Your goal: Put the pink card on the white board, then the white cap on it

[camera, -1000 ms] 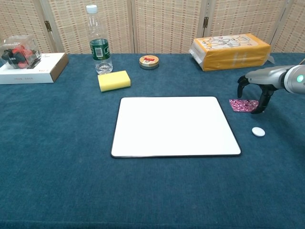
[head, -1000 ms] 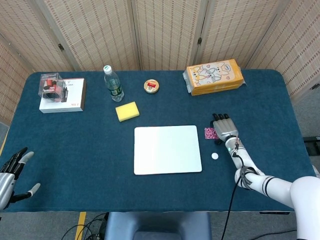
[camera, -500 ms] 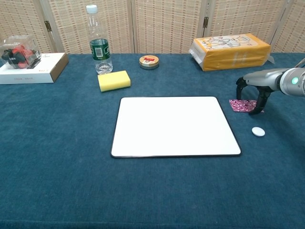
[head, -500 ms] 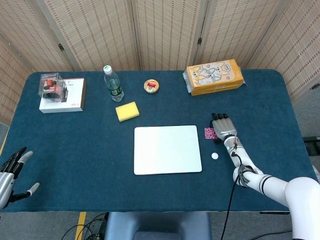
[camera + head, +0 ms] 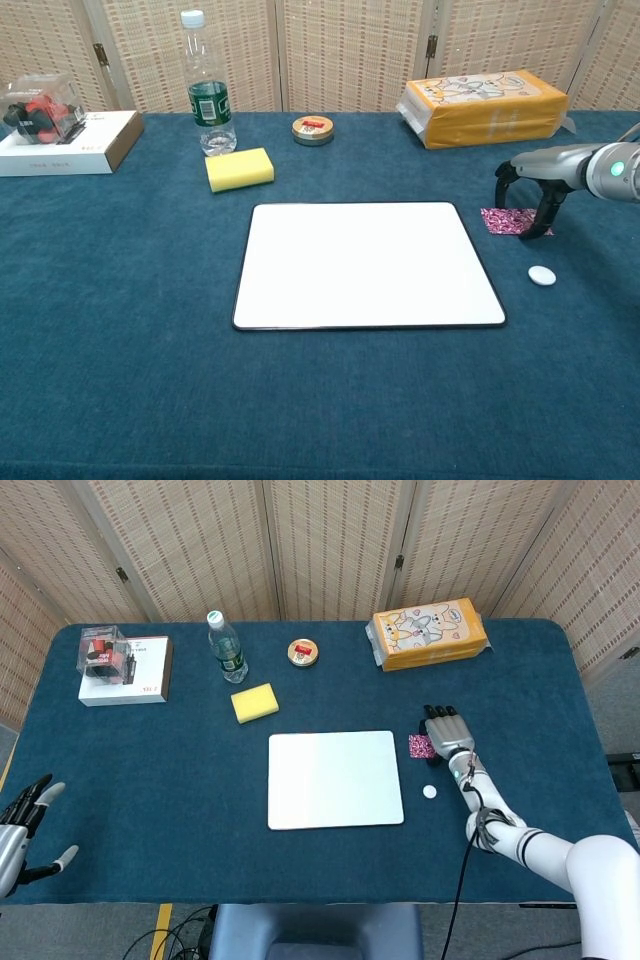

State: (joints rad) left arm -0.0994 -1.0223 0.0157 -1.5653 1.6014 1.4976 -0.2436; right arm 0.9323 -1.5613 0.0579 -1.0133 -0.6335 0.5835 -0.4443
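The white board [image 5: 335, 778] [image 5: 365, 262] lies flat at the table's middle. Just off its right edge lies the small pink card [image 5: 420, 746] [image 5: 505, 221], and the white cap [image 5: 429, 791] [image 5: 541, 275] sits a little nearer the front. My right hand [image 5: 447, 732] [image 5: 535, 185] arches over the card's right part, fingers apart and pointing down, their tips at or near the card. It grips nothing that I can see. My left hand [image 5: 20, 830] hangs at the front left corner with fingers spread, holding nothing.
Along the back stand a water bottle [image 5: 227, 647] [image 5: 208, 90], a yellow sponge [image 5: 255, 702] [image 5: 240, 168], a round tin [image 5: 303, 652] [image 5: 313, 129] and an orange package [image 5: 428, 632] [image 5: 487, 106]. A white box [image 5: 125, 670] [image 5: 70, 140] with a clear case on it sits back left.
My right hand has edged slightly left over the pink card. The card, cap and left hand have not moved.
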